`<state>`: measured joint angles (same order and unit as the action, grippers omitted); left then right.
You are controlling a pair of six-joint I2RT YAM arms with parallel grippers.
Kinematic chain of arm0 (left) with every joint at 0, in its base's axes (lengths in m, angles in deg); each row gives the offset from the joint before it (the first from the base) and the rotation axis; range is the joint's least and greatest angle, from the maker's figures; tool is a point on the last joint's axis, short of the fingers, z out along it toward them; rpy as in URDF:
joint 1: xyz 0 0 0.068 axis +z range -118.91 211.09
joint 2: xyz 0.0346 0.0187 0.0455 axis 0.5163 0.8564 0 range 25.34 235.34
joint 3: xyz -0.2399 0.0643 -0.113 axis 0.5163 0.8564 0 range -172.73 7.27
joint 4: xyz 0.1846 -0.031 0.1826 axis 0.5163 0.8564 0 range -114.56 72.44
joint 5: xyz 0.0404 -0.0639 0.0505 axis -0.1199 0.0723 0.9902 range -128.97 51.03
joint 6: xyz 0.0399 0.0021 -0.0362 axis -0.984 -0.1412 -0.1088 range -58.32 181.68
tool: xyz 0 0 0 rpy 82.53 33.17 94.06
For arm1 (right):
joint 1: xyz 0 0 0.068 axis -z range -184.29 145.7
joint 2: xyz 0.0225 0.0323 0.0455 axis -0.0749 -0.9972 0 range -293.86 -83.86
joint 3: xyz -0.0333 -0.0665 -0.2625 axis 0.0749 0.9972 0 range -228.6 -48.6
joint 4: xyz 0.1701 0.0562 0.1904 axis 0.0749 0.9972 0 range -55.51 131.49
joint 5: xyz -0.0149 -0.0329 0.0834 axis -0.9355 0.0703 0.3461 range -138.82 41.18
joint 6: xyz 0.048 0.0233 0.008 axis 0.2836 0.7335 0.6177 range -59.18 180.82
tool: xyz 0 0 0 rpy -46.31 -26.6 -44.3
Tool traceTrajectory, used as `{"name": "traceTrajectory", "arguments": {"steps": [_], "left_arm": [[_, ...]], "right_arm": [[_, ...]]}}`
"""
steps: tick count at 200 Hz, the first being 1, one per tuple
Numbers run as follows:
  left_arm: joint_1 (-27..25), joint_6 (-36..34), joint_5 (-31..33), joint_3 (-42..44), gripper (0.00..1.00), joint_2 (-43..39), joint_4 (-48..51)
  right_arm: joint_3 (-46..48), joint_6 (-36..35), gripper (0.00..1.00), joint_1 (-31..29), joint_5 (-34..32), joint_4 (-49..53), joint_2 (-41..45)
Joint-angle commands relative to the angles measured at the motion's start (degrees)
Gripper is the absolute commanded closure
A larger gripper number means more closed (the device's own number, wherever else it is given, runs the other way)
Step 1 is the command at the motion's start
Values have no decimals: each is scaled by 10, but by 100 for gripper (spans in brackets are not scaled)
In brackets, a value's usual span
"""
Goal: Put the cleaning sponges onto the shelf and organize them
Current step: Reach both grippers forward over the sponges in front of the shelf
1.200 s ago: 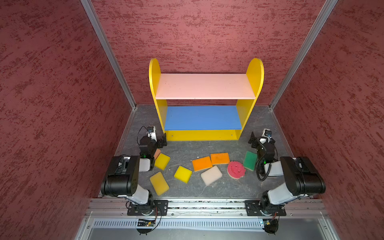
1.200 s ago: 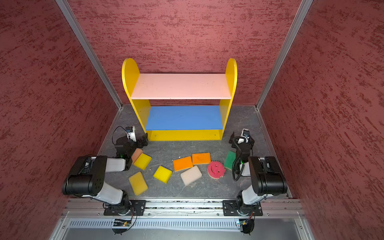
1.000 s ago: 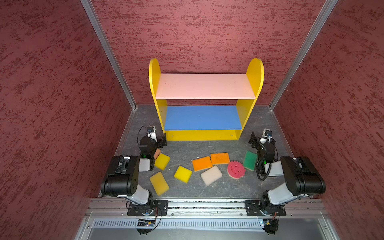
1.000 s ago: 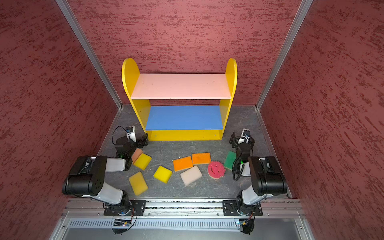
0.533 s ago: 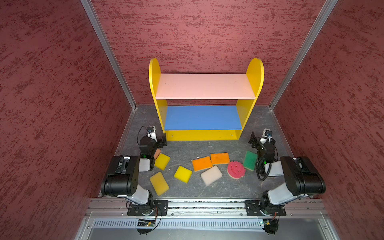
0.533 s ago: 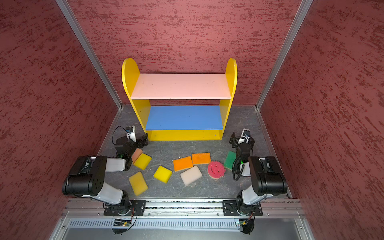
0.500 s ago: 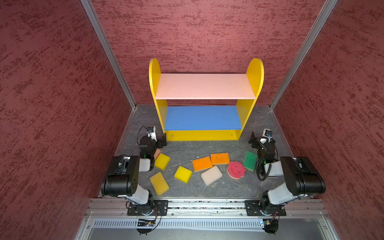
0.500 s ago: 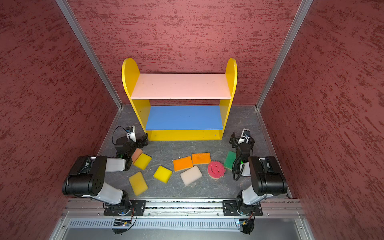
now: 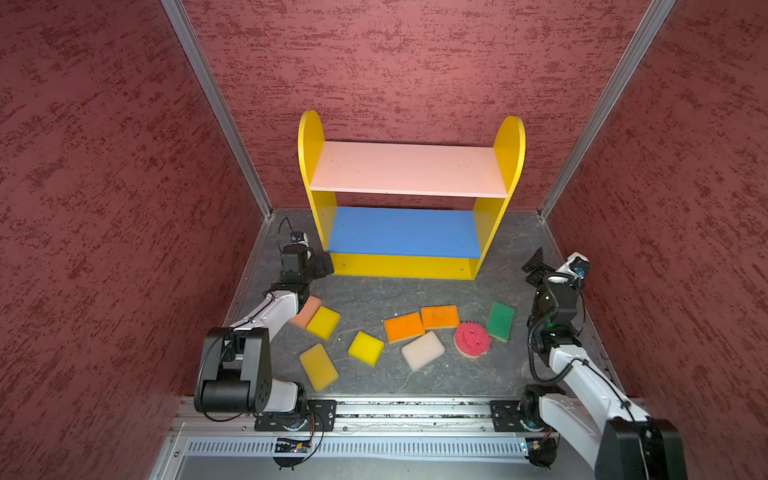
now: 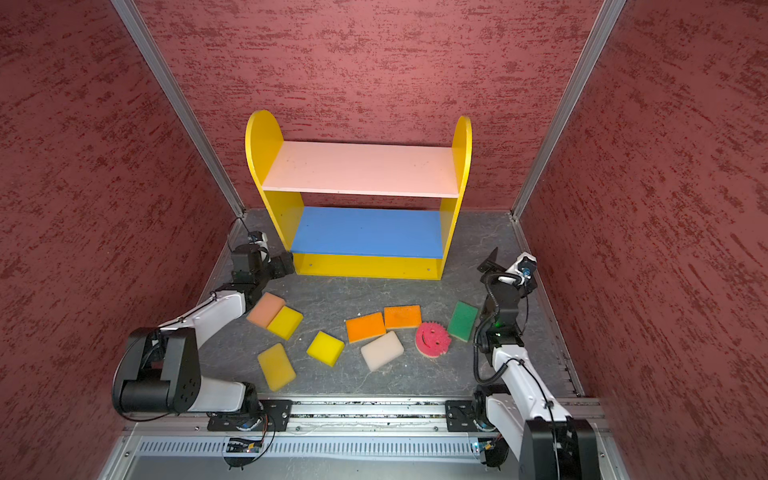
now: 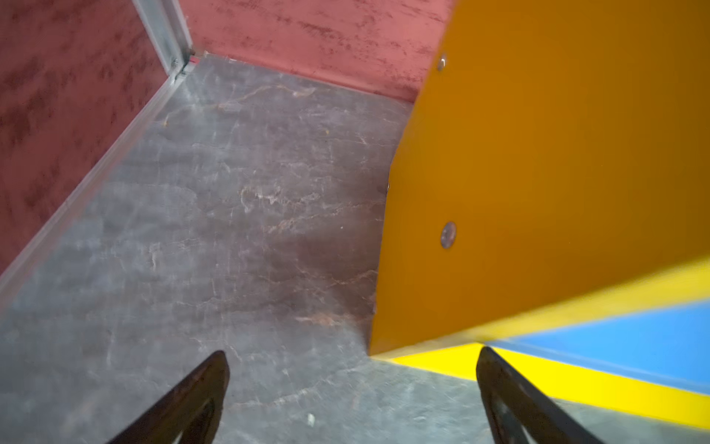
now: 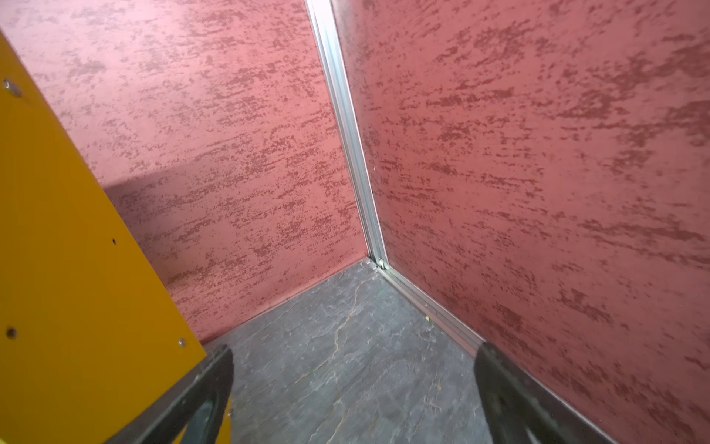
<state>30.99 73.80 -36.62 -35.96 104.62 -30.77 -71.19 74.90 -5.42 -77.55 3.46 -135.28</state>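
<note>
The shelf (image 9: pixel 309 141) is standing at the far middle of the grey floor (image 9: pixel 374 291), against the far red wall (image 9: pixel 395 62), with its pink, blue and yellow boards all bare. All nine cleaning sponges are lying on the floor in front of it. From left to right they are the peach sponge (image 9: pixel 306 312) touching the far yellow sponge (image 9: pixel 323 322), the near yellow sponge (image 9: pixel 318 366), the middle yellow sponge (image 9: pixel 365 348), the left orange sponge (image 9: pixel 404 327) touching the right orange sponge (image 9: pixel 439 316), the cream sponge (image 9: pixel 423 350) just near of them, the round pink sponge (image 9: pixel 472 338) and the green sponge (image 9: pixel 500 321) just beside it. The left gripper (image 9: pixel 321 266) is hovering beside the foot of the shelf's left side panel, its jaws standing wide apart and holding nothing, as the left wrist view (image 11: pixel 351 359) is showing. The left forearm (image 9: pixel 274 309) is covering part of the peach sponge in a top view. The right gripper (image 9: pixel 535 268) is hovering right of the shelf and far of the green sponge, jaws likewise spread and empty (image 12: pixel 354 353), facing the far right corner post (image 12: pixel 345 134). Red walls are closing in both sides.
</note>
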Motion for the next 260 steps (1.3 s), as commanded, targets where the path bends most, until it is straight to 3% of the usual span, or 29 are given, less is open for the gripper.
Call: {"name": "traceTrajectory", "arguments": {"steps": [1, 33, 52, 76, 89, 106, 140, 167, 194, 222, 260], "left_arm": [[9, 151, 19, -30, 1, -48, 42], [24, 185, -21, -32, 1, -85, 66], [23, 187, -32, -50, 1, -107, 107], [27, 185, -28, -47, 1, -158, 130], [32, 181, -35, -41, 17, -180, 128], [39, 191, -39, -46, 52, -190, 145], [54, 220, -31, -77, 100, -161, 213], [90, 251, -76, -71, 100, -135, 213], [117, 275, -116, -68, 100, -112, 205], [121, 273, -116, -72, 100, -103, 225], [138, 281, -138, -61, 100, -107, 244]], "right_arm": [[-27, 53, 1, -26, -39, 218, 33], [-31, 43, 17, -88, -49, 295, 89], [-44, 57, 40, -130, -52, 340, 108], [-66, 68, 61, -220, -71, 388, 78], [-83, 69, 73, -273, -92, 405, 51], [-102, 64, 100, -336, -106, 403, 5], [-143, 87, 100, -423, -94, 383, -99], [-179, 89, 100, -474, -51, 347, -177], [-227, 71, 100, -489, 63, 326, -246], [-270, 46, 98, -501, 166, 317, -312], [-356, 7, 97, -538, 216, 361, -421]]}}
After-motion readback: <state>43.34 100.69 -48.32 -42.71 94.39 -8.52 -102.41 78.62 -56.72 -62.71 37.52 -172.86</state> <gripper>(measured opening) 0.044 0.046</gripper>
